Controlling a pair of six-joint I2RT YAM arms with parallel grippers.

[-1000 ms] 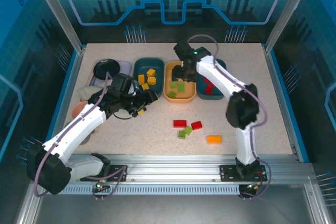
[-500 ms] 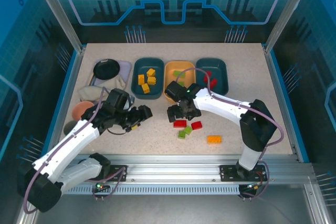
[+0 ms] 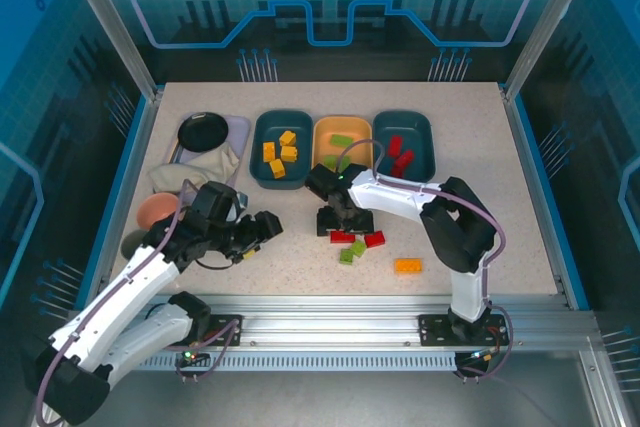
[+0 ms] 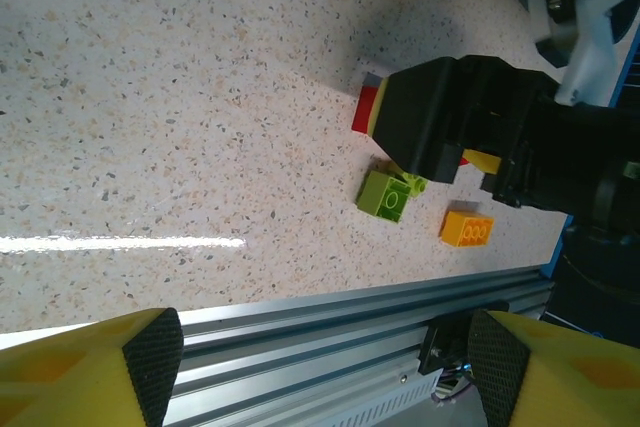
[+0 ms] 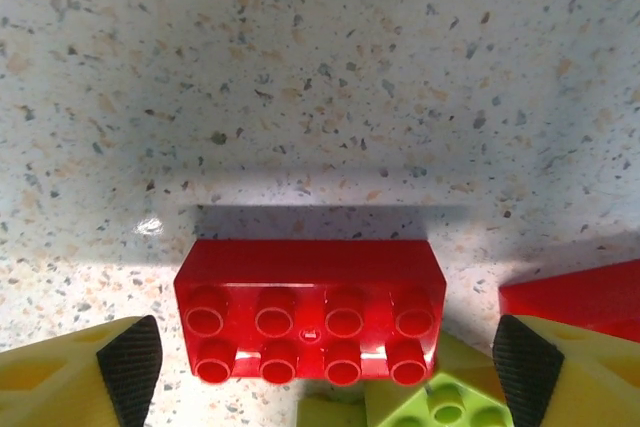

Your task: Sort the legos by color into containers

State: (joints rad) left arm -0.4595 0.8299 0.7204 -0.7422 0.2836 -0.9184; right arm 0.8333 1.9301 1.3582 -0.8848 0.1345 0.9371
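Observation:
My right gripper (image 5: 327, 362) is open, low over the table, its two fingers on either side of a red two-by-four lego (image 5: 310, 312) that lies studs-up. A green lego (image 5: 440, 402) touches that brick's near edge and another red lego (image 5: 575, 297) lies to the right. From above, the right gripper (image 3: 338, 227) sits over the loose cluster: red legos (image 3: 375, 239), green legos (image 3: 352, 252) and an orange lego (image 3: 407, 265). The left gripper (image 3: 265, 227) hovers open and empty left of the cluster; its wrist view also shows the right gripper (image 4: 325, 362).
Three trays stand in a row at the back: a teal tray (image 3: 262, 162) with yellow bricks, an orange tray (image 3: 322, 147) with green bricks, a teal tray (image 3: 428, 152) with red ones. A black dish (image 3: 203, 130) and a pink bowl (image 3: 158, 209) sit left. The metal rail (image 3: 330, 312) runs along the front.
My right arm came from over the orange tray down to the loose bricks and its jaws opened. The left arm drew back toward the near left, still open.

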